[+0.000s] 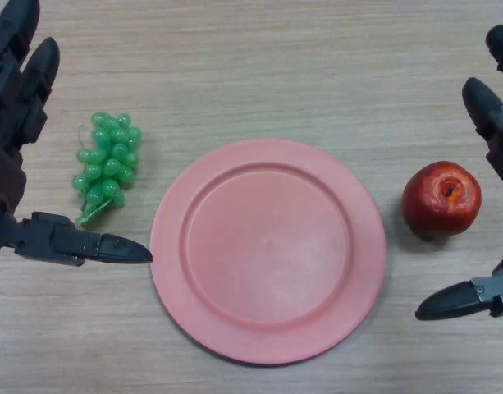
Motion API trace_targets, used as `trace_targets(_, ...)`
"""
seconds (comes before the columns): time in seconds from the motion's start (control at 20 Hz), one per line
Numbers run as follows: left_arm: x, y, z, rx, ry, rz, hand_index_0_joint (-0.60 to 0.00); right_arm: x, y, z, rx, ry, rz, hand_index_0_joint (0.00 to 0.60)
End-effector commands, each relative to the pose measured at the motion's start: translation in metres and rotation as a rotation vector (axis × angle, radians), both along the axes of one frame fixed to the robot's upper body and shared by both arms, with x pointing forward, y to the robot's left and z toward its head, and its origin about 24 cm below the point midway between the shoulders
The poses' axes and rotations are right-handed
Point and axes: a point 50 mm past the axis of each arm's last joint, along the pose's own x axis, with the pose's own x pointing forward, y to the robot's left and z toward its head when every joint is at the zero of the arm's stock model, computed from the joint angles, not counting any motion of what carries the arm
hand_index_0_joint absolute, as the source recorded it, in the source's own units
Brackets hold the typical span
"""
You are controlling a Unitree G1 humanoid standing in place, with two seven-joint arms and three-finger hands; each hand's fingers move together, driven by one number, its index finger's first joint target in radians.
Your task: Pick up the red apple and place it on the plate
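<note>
My right hand [491, 131] spread beside apple [441, 199] – not touching; plate [267, 250] bare, left hand [21, 107] spread nr grapes [107, 162].

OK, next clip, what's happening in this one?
Nothing is being held yet. The red apple sits on the table to the right of the empty pink plate, with the open right hand spread beside it without touching. The left hand is open at the left edge, near a bunch of green grapes. The apple is not yet picked up.
</note>
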Motion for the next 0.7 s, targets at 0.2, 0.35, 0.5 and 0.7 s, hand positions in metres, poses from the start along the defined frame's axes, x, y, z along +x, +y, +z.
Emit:
trace_targets(0.2,-0.013,0.008,0.023,0.046,-0.192,0.048,0.0,-0.01,-0.008,0.028,0.0,-0.212,-0.026,0.0)
trace_targets(0.35,-0.013,0.012,0.023,0.036,-0.18,0.034,0.0,-0.008,-0.009,0.028,-0.013,-0.21,-0.026,0.0)
trace_targets(0.5,-0.011,0.013,0.021,0.03,-0.178,0.031,0.0,0.005,-0.015,0.019,-0.054,-0.227,-0.029,0.0)
trace_targets(0.7,-0.012,0.007,0.018,0.054,-0.183,0.032,0.0,0.033,-0.036,0.005,-0.086,-0.254,-0.077,0.0)
